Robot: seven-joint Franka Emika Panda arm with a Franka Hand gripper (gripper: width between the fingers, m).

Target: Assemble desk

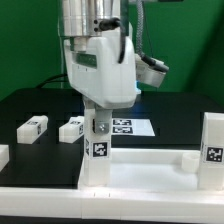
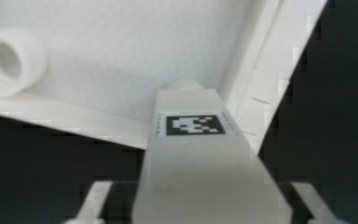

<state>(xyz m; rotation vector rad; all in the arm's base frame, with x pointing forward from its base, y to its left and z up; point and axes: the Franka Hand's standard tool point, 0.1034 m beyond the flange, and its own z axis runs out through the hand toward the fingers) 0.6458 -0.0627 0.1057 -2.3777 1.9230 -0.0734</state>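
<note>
The leg (image 1: pixel 99 138) (image 2: pixel 197 165) is white and square. It stands straight up and down, and the pincer (image 1: pixel 97 116) (image 2: pixel 202 205) is squeezing it, with one finger (image 2: pixel 99 200) on each side. The leg hangs out below the pincer. It has a little black-and-white tag (image 1: pixel 100 150) (image 2: pixel 195 123) on its side.

Right under the pincer is the white tabletop (image 1: pixel 150 178) (image 2: pixel 105 70). The low end of the leg is at a corner of it, just beside the raised rim (image 2: pixel 274 60). I cannot tell if the leg touches the tabletop there. In the wrist view, a round socket (image 2: pixel 2 60) sits in the tabletop, away from the tip of the leg.

Past the pincer, toward the exterior view's right, another leg (image 1: pixel 212 150) stands up at the edge of the tabletop. It has a tag too.

Toward the exterior view's left of the pincer, two loose legs (image 1: pixel 33 127) (image 1: pixel 72 128) lie flat on the black table (image 1: pixel 40 165). They are near each other but not touching.

Behind the pincer, the marker board (image 1: pixel 128 126) lies flat on the table.
</note>
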